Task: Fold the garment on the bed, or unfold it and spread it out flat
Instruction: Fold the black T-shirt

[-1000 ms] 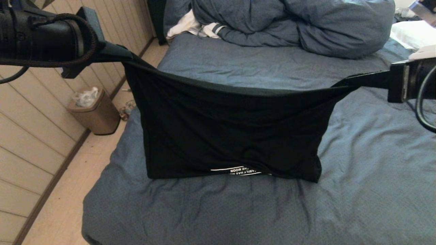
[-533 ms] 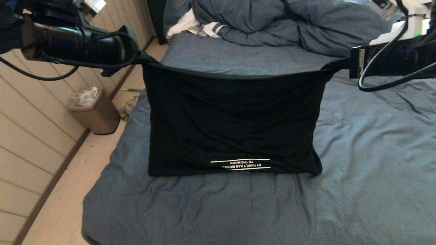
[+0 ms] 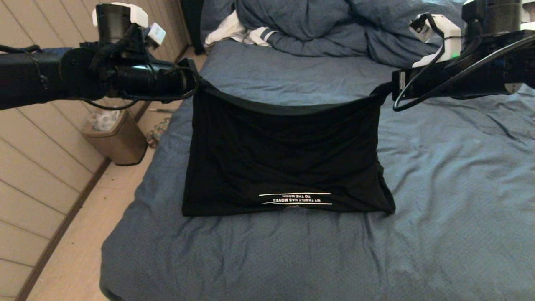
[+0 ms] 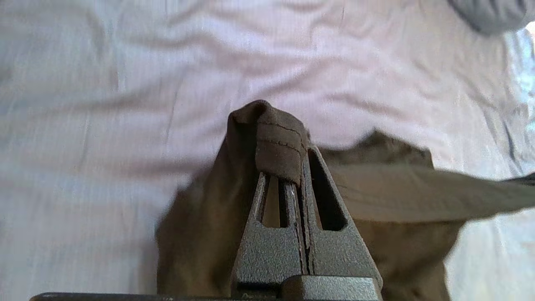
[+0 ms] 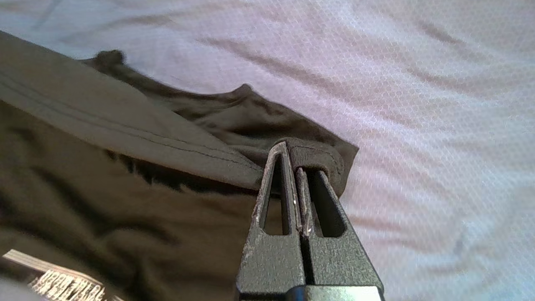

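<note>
Bed (image 3: 439, 217) fills most of the head view, slate-blue sheet wrinkled, its left edge dropping to a strip of pale floor (image 3: 83, 251) along a panelled wall. Broad bare sheet lies near the foot and to the right of the shirt; less room on the left, where the shirt sits near the mattress edge. Blue duvet (image 3: 334, 29) bunched across the far end, white stripe-cuffed cloth (image 3: 242, 34) tucked at its left. Garment (image 3: 284, 163), black, printed side up, hangs as a sheet between the two arms: far hem lifted and sagging slightly in the middle, near fold resting on the bed, white lettering (image 3: 295, 198) showing upside down along that near edge. Side edges run fairly straight; the near right corner flares out a little. Left gripper (image 4: 288, 167) clamped tight on the far left corner of the hem; right gripper (image 5: 292, 167) clamped tight on the far right corner. Small brown bin (image 3: 115, 140) on the floor by the wall.
</note>
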